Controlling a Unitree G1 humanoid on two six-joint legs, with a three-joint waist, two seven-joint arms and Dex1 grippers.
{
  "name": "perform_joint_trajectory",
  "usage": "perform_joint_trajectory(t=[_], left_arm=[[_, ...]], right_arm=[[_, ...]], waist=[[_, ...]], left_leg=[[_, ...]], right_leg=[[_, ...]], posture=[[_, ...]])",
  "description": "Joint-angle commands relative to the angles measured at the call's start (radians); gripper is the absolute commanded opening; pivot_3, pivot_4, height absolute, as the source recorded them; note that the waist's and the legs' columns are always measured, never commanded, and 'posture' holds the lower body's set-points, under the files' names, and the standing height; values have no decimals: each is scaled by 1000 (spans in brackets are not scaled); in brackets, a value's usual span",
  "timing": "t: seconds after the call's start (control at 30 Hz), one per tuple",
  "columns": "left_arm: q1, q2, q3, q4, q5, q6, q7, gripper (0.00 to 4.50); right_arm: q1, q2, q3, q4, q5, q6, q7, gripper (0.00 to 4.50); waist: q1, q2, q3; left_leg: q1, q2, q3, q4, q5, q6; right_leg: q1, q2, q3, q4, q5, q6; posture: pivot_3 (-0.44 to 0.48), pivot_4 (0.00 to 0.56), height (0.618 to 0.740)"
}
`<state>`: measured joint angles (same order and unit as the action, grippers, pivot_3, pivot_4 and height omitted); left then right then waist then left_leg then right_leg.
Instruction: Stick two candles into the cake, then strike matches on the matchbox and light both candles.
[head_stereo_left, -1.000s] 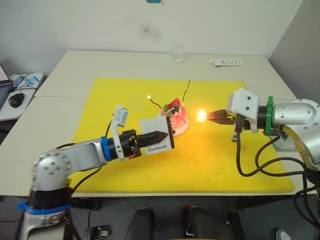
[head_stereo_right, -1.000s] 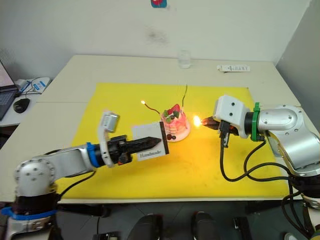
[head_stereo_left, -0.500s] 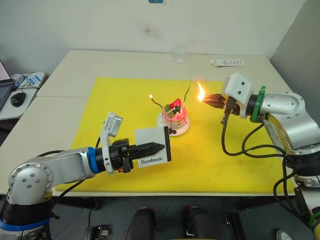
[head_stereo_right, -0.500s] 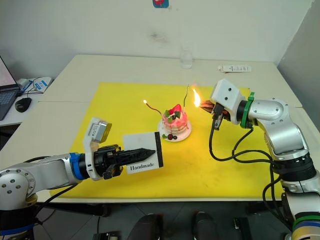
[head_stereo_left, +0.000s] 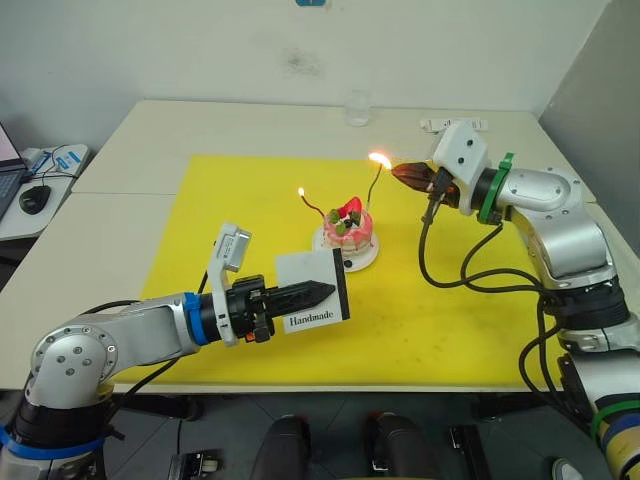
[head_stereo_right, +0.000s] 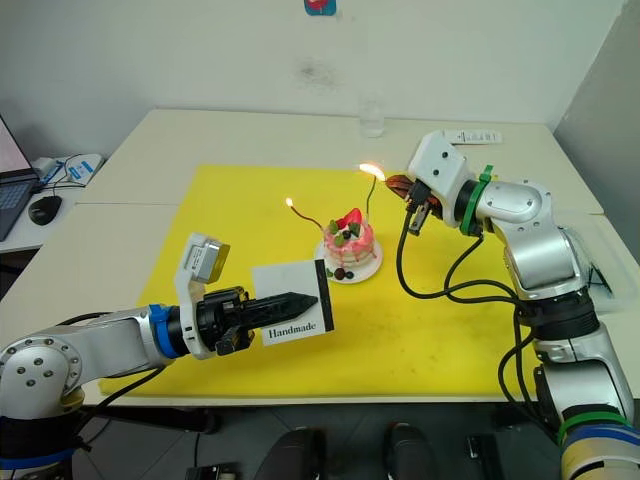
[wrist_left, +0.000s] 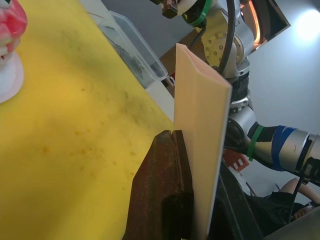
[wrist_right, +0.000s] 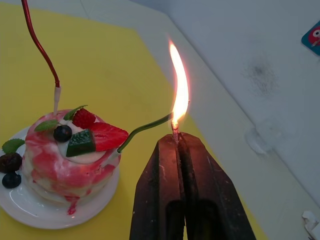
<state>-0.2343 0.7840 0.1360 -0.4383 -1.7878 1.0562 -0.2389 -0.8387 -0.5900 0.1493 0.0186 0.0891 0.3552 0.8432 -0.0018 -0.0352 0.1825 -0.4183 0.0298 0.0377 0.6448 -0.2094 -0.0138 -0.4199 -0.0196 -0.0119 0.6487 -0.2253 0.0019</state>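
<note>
Flame hides most of the match (wrist_right: 175, 132) pinched in my right gripper (wrist_right: 177, 140); only a stub shows above the closed fingertips, and its burning tip touches the end of the green candle (wrist_right: 145, 129). That candle curves up from the cake (head_stereo_left: 348, 230), which sits on its white plate (wrist_right: 95, 202) at the centre of the yellow mat (head_stereo_left: 240, 190). The red candle (wrist_right: 41, 50) stands in the cake too, and in the head views a small flame burns at its top, upper left of the cake. My left gripper (head_stereo_left: 318, 293) sits lower left of centre, its fingers clamped together on the matchbox (head_stereo_left: 312, 295), held upright on edge off the mat with "Handmade" facing the camera; in the left wrist view the box is cut off by my fingers (wrist_left: 160, 185) at its base, and I cannot make out the striking strip there. The second match I cannot find. At the far edge of the table (head_stereo_left: 130, 135) stand a clear glass (head_stereo_left: 355, 107) and a white remote (head_stereo_right: 470, 136), the latter partly covered by my right arm in the left eye view. Compared with half a second ago, my right gripper has moved up and left in the frame, bringing the flame from beside the green candle onto its tip, and my left arm has shifted slightly right with the box.
</note>
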Motion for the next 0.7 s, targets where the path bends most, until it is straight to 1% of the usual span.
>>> perform_joint_trajectory(t=[0.03,0.7], left_arm=[[-14,16,-2,-37,-32,-18,-5,0],[-9,38,-14,-46,-36,-32,-19,0]], right_arm=[[-33,1,-14,-1,-15,-31,-13,38],[-43,14,-14,17,-38,-51,-16,38]], waist=[[0,0,0],[0,0,0]], left_leg=[[0,0,0,0,0,0],[0,0,0,0,0,0]], right_leg=[[0,0,0,0,0,0],[0,0,0,0,0,0]], posture=[[0,150,740],[0,150,740]])
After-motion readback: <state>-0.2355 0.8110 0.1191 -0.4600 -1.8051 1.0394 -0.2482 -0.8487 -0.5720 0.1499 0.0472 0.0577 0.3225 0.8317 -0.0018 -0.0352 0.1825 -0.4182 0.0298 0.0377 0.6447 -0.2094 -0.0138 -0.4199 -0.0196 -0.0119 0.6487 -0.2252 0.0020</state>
